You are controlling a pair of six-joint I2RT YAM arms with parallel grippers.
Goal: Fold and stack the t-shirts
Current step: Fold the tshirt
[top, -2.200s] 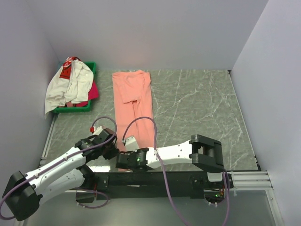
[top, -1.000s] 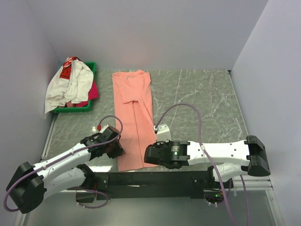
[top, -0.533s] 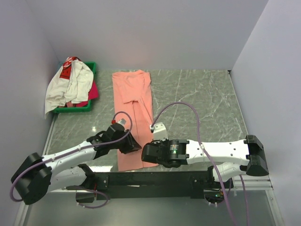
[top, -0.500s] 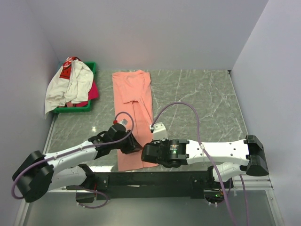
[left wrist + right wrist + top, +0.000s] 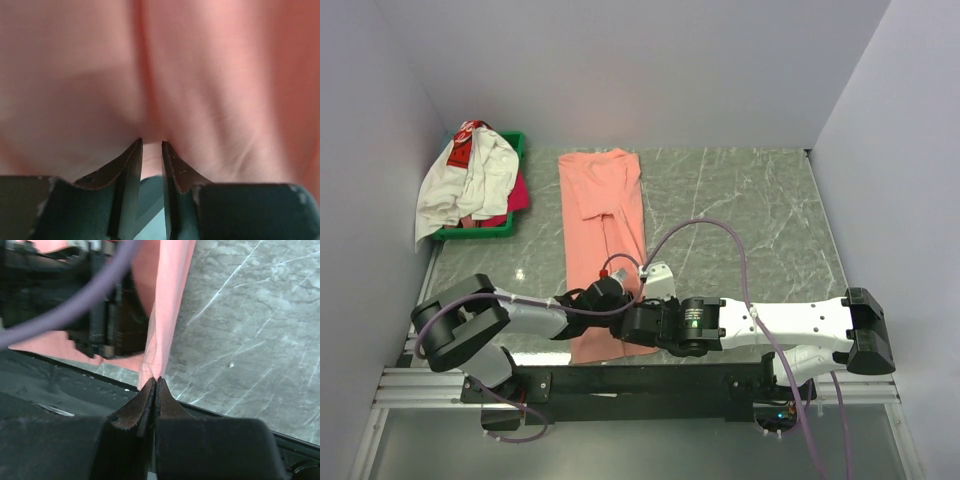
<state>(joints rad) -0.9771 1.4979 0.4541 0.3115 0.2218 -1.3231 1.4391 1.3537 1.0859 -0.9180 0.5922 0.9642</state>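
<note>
Top external: salmon-pink t-shirt (image 5: 605, 200) beside the green tray (image 5: 512, 145) only half-folded, right end effector (image 5: 156, 382) pinching its hem, white t-shirt (image 5: 470, 185) and magenta t-shirt (image 5: 519, 190) still unfolded.

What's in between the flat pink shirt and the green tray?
Just bare table. The top view shows a grey strip between the salmon shirt and the tray, with nothing lying on it.

Plain salmon-pink t-shirt (image 5: 605, 215) at frame centre. Upper left: a white t-shirt (image 5: 470, 185) with a red printed patch, a magenta-pink t-shirt (image 5: 519, 191) beneath — both on a green tray (image 5: 514, 141). Table (image 5: 740, 220) grey-green marble, white-veined.
</note>
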